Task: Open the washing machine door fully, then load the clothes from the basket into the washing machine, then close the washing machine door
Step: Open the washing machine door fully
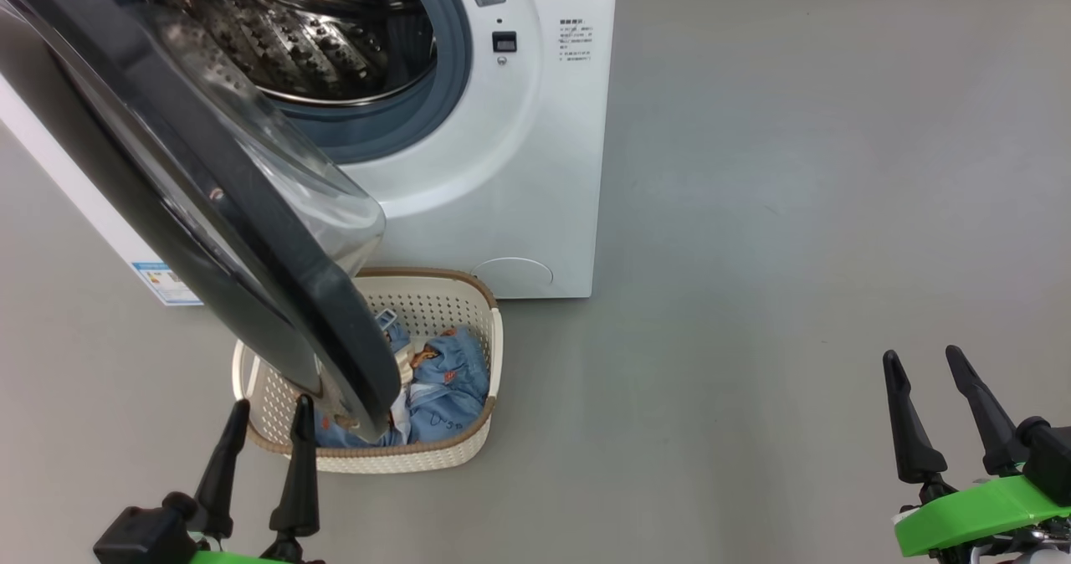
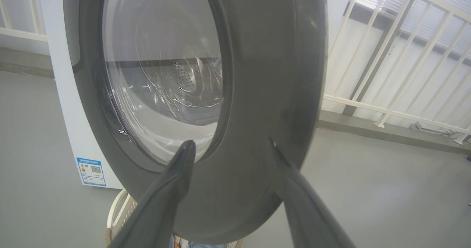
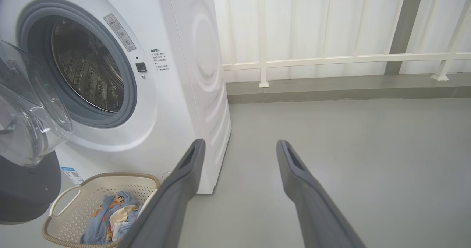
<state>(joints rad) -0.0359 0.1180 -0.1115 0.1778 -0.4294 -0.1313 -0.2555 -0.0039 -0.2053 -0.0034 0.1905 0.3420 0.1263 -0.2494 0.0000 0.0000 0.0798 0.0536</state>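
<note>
Head view: a smooth, plain grey floor (image 1: 795,212) is seen all round, and the washing machine (image 1: 535,146) stands directly on it. In the right wrist view a white railing (image 3: 331,60) is seen behind the machine, fixed along a low grey kerb (image 3: 331,89).

A small blue label sticker (image 1: 163,284) is stuck low on the machine's front panel; a QR-type square can be made out on it, but its text cannot be read. A grey warning sticker (image 3: 119,32) with a red triangle is fixed beside the opening, and a short block of small dark print (image 1: 576,41) lies on the white front. Neither is legible.

The washing machine door (image 1: 276,279) is swung out on its left-hand hinge, with its free edge pointed down the view towards the robot and its glass bowl bulging to the right. The steel drum (image 1: 318,45) and grey-blue seal (image 1: 443,87) are left exposed.

The basket (image 1: 494,355) is set on the floor just before the machine, its left part covered by the door. Its long axis is laid roughly along the machine's front. The clothes (image 1: 452,380) are heaped inside it.

The left jaws are released, with their dark fingers (image 1: 297,464) spread close to the door's lower edge; contact cannot be told. The right jaws are released too, with fingers (image 1: 908,422) held apart over bare floor, well to the right.
</note>
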